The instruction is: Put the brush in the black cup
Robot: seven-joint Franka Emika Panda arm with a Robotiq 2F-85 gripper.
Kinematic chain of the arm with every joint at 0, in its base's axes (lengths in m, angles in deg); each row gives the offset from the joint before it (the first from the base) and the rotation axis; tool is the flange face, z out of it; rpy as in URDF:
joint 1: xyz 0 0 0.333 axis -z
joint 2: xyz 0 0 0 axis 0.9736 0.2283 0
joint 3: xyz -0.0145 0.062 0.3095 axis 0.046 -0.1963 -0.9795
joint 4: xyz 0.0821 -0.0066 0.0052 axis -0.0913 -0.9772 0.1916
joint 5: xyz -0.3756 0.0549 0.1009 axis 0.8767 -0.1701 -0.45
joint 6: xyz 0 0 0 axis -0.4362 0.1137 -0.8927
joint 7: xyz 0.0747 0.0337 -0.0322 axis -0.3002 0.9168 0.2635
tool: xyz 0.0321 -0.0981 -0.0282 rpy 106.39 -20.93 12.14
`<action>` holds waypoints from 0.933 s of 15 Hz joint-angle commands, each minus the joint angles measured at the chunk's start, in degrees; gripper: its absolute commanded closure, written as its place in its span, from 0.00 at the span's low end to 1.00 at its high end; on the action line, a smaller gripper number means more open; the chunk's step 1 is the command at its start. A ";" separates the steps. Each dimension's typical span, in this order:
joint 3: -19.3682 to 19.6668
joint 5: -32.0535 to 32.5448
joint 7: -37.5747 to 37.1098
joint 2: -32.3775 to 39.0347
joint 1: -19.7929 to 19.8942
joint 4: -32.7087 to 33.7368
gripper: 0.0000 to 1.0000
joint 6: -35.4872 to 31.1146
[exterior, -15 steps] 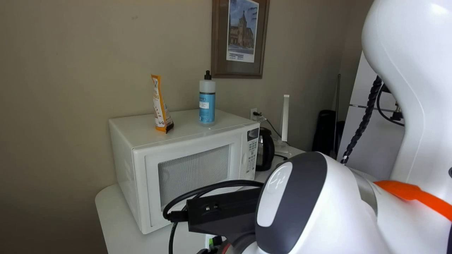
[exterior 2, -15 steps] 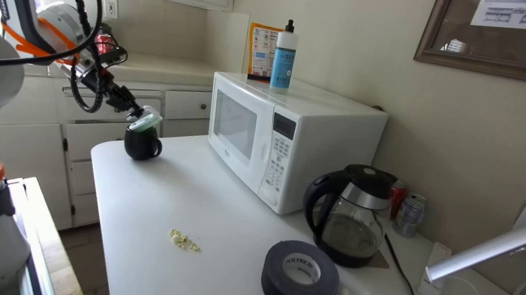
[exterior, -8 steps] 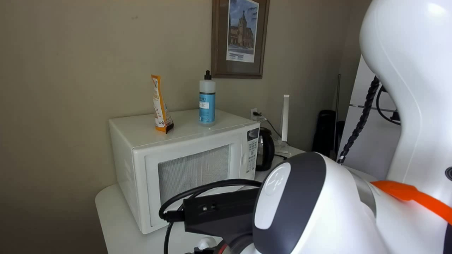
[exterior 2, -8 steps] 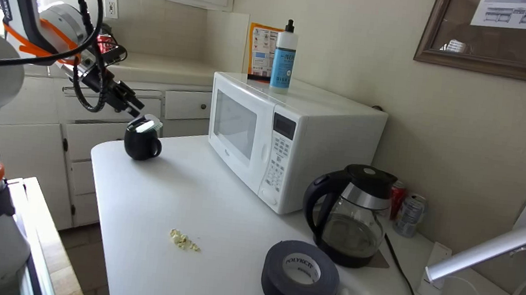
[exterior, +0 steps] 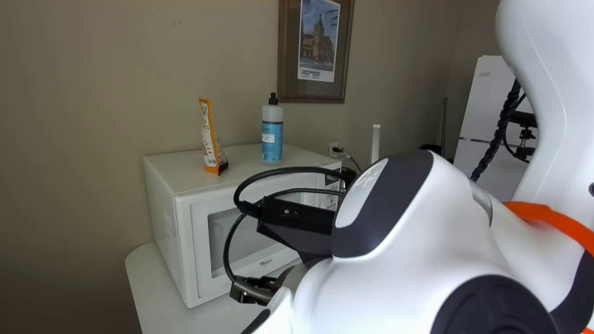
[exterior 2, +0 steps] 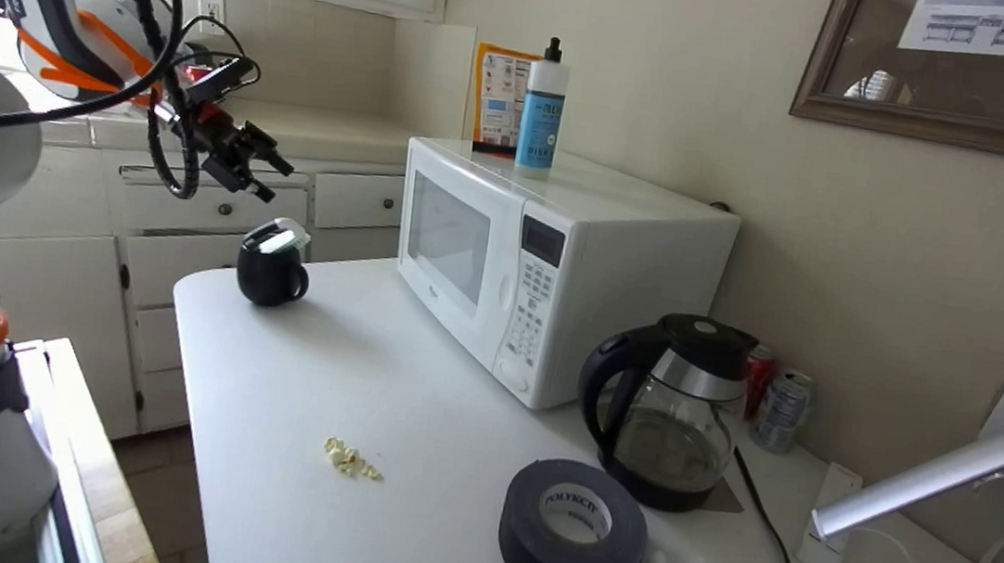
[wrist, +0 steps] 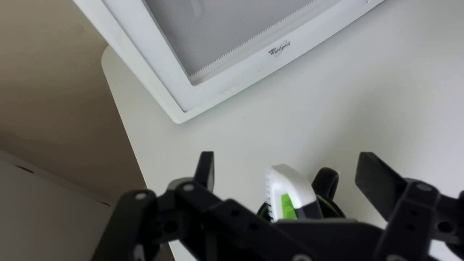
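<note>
The black cup (exterior 2: pixel 271 280) stands upright near the rounded corner of the white table, its handle towards the microwave. The brush (exterior 2: pixel 283 236), white with green and dark parts, sits in the cup's mouth with its bristled head sticking out above the rim. Above and apart from both, my gripper (exterior 2: pixel 279 181) stands open with nothing held. In the wrist view the brush (wrist: pixel 290 185) shows between the spread fingers, lower down over the cup (wrist: pixel 326 181); the gripper body hides most of the cup and the brush's lower part. Neither cup nor brush shows in the view with the arm in front.
A white microwave (exterior 2: pixel 477 251) carries a blue bottle (exterior 2: pixel 542 118) and an orange bag (exterior 2: pixel 495 99). Further along the table are a glass kettle (exterior 2: pixel 678 431), a black tape roll (exterior 2: pixel 573 541), two cans (exterior 2: pixel 782 409) and some pale crumbs (exterior 2: pixel 350 459).
My gripper has opened and let go of the brush, then risen away from the cup. The brush has sunk lower into the cup's mouth and stays there.
</note>
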 commanded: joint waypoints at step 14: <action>31.66 -7.71 -6.30 -29.02 19.61 -21.42 0.00 -27.35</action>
